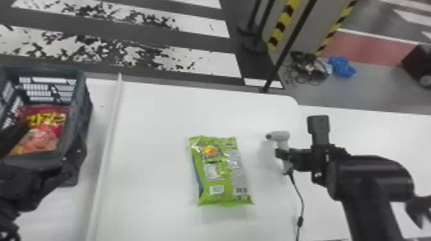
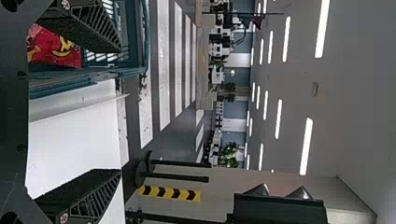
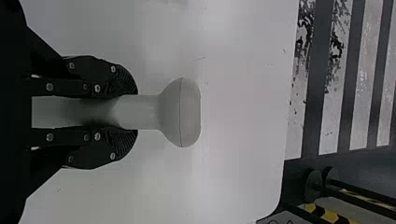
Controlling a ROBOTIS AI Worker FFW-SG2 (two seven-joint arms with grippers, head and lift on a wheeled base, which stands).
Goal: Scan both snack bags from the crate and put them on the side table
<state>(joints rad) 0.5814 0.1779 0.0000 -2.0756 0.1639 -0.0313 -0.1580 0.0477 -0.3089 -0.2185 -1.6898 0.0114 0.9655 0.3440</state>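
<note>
Left hand (image 1: 53,134) at 9 o'clock in head view, fingers wide apart, gripping nothing, by crate (image 1: 84,99); red bag (image 1: 45,139) inside. Green bag (image 1: 224,173) flat on counter (image 1: 150,160), long axis near 12-to-6. Right hand (image 1: 283,154) closed around scanner (image 1: 278,136), nose toward 9.

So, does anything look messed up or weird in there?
Nothing looks spilled. Beyond the table, though, tangled cables lie heaped on the floor beside a blue bundle, and white stripes are patchy with black, as if worn.
</note>
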